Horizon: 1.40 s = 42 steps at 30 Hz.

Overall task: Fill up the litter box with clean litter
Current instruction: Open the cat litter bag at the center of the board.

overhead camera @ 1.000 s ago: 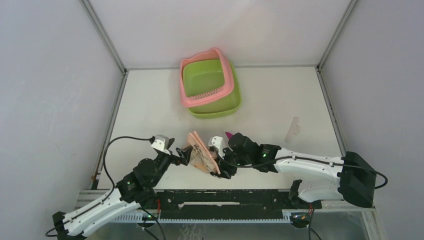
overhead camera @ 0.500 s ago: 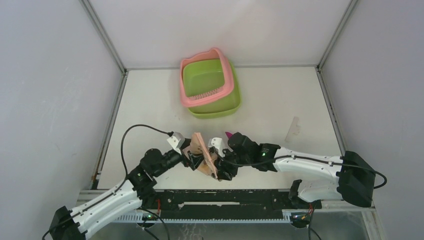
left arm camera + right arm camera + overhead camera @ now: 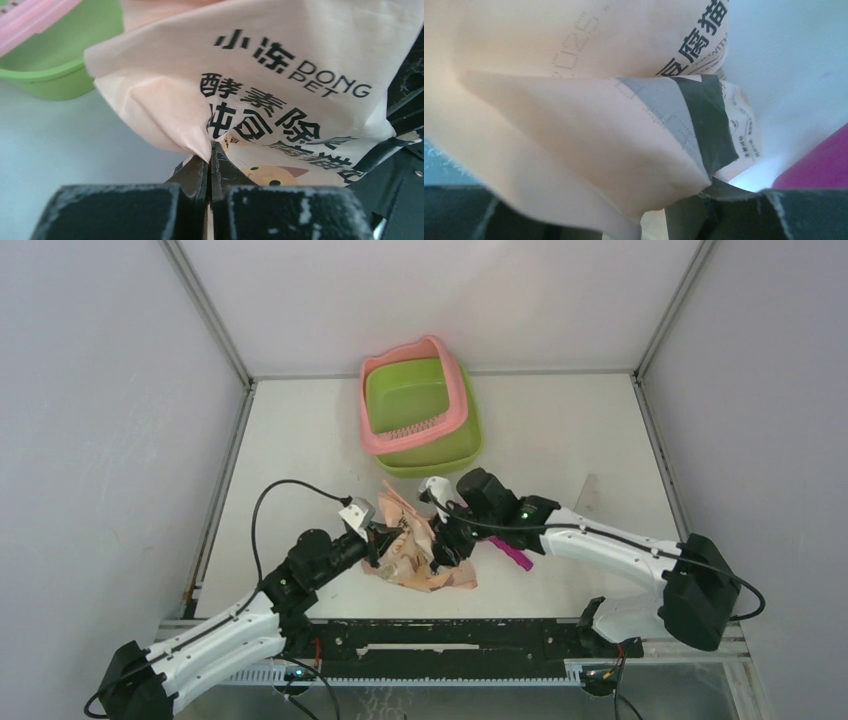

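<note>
**Pinching the bag (image 3: 425, 560) from both sides**

My left hand (image 3: 210, 151) is clamping together on a fold of the bag. My right hand (image 3: 444, 549) is gripping its other side, near the front edge of the surface (image 3: 300, 450). The box (image 3: 440, 463) is sitting at the far edge, well apart. The scoop (image 3: 512, 555) is lying just beside my right hand.

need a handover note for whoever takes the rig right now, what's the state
Left gripper: shut on a fold of the bag.
Right gripper: closed on the bag's other side.
Box: far middle of the table, no litter visible in its basin.
Scoop: lying on the table, right of the bag.
Done: both arms hold the bag.
Left: get litter from the bag into the box.
</note>
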Motion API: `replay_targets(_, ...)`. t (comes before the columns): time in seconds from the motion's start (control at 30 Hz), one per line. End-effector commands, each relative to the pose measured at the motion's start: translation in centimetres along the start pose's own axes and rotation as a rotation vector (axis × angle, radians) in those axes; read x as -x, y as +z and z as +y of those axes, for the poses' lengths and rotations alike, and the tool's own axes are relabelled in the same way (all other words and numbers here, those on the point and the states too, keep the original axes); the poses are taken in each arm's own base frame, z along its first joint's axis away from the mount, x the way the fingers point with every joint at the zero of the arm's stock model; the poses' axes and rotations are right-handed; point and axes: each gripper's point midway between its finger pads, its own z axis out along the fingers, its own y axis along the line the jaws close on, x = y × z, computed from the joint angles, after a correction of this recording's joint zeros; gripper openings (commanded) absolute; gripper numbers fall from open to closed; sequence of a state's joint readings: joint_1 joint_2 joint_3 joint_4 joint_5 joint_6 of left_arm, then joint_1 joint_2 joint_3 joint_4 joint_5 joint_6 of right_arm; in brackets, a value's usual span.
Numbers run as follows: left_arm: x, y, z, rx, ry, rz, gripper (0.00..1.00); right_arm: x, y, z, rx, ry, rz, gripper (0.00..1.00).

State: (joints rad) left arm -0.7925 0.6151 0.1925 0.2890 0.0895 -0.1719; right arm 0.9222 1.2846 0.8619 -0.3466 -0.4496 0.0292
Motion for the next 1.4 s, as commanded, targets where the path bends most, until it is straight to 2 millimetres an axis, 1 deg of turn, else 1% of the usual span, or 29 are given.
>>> replay_targets(0.0, 7.8, 0.3, 0.4, 0.048, 0.037, -0.200, 0.00, 4.8, 0.6, -2.6, -0.114, -0.063, -0.061, 0.48)
replay_targets(0.1, 9.1, 0.8, 1.4, 0.080, 0.047, -0.223, 0.00, 6.8, 0.9, -4.8, -0.204, -0.080, -0.074, 0.48)
replay_targets(0.17, 10.0, 1.3, 2.1, 0.091, 0.048, -0.241, 0.00, 8.1, 0.8, -6.1, -0.256, -0.087, -0.091, 0.48)
replay_targets(0.27, 11.7, 2.1, 3.2, 0.090, 0.059, -0.269, 0.00, 10.2, 0.0, -7.8, -0.321, -0.103, -0.134, 0.48)
replay_targets(0.33, 13.2, 2.5, 3.7, 0.082, 0.072, -0.297, 0.00, 11.6, -0.8, -8.7, -0.353, -0.114, -0.159, 0.48)
replay_targets(0.43, 15.5, 2.9, 4.1, 0.075, 0.093, -0.343, 0.00, 13.3, -2.0, -9.7, -0.391, -0.135, -0.177, 0.48)
replay_targets(0.5, 16.2, 2.9, 3.9, 0.068, 0.100, -0.357, 0.00, 13.9, -2.6, -9.7, -0.396, -0.142, -0.185, 0.48)
replay_targets(0.53, 16.1, 2.9, 3.8, 0.063, 0.098, -0.356, 0.00, 13.8, -2.8, -9.5, -0.396, -0.143, -0.181, 0.48)
replay_targets(0.6, 15.6, 2.0, 3.5, 0.058, 0.082, -0.383, 0.00, 12.7, -2.8, -8.9, -0.388, -0.141, -0.157, 0.47)
replay_targets(0.67, 14.3, 0.9, 3.6, 0.076, 0.058, -0.401, 0.01, 10.8, -2.2, -8.0, -0.371, -0.135, -0.126, 0.47)
replay_targets(0.7, 13.7, 0.3, 3.6, 0.087, 0.049, -0.410, 0.02, 9.5, -1.8, -7.4, -0.350, -0.126, -0.104, 0.47)
replay_targets(0.77, 12.0, -0.6, 3.7, 0.109, 0.029, -0.414, 0.03, 6.9, -0.8, -6.6, -0.323, -0.100, -0.058, 0.47)
replay_targets(0.8, 10.9, -1.0, 4.1, 0.143, 0.015, -0.409, 0.03, 5.4, -0.2, -6.1, -0.305, -0.090, -0.027, 0.47)
replay_targets(0.83, 10.2, -1.3, 4.1, 0.158, -0.002, -0.408, 0.03, 4.1, 0.4, -5.5, -0.282, -0.081, 0.002, 0.47)
replay_targets(0.93, 8.0, -1.7, 3.8, 0.176, -0.058, -0.398, 0.03, 0.8, 1.9, -4.1, -0.261, -0.054, 0.089, 0.48)
replay_targets(1.0, 6.3, -1.6, 3.1, 0.176, -0.080, -0.372, 0.02, -0.6, 2.2, -4.0, -0.305, -0.034, 0.134, 0.48)
replay_targets(1.03, 5.5, -1.5, 2.8, 0.180, -0.087, -0.358, 0.02, -0.8, 2.2, -3.7, -0.311, -0.030, 0.136, 0.47)
replay_targets(1.1, 4.4, -1.6, 2.5, 0.190, -0.098, -0.339, 0.01, 0.5, 1.2, -2.9, -0.302, 0.003, 0.071, 0.48)
replay_targets(1.13, 4.0, -1.7, 2.4, 0.197, -0.103, -0.334, 0.01, 1.6, 0.3, -2.5, -0.294, 0.021, 0.021, 0.48)
replay_targets(1.23, 3.2, -1.7, 2.4, 0.207, -0.112, -0.321, 0.01, 5.1, -3.3, -1.5, -0.293, 0.061, -0.150, 0.49)
replay_targets(1.27, 3.1, -1.8, 2.5, 0.211, -0.111, -0.319, 0.01, 5.9, -4.7, -1.4, -0.293, 0.075, -0.195, 0.50)
replay_targets(1.3, 3.1, -1.9, 2.5, 0.215, -0.109, -0.318, 0.01, 6.6, -6.1, -1.0, -0.290, 0.082, -0.239, 0.50)
replay_targets(1.37, 3.2, -2.0, 2.6, 0.218, -0.104, -0.321, 0.01, 7.2, -8.5, -0.7, -0.304, 0.107, -0.300, 0.51)
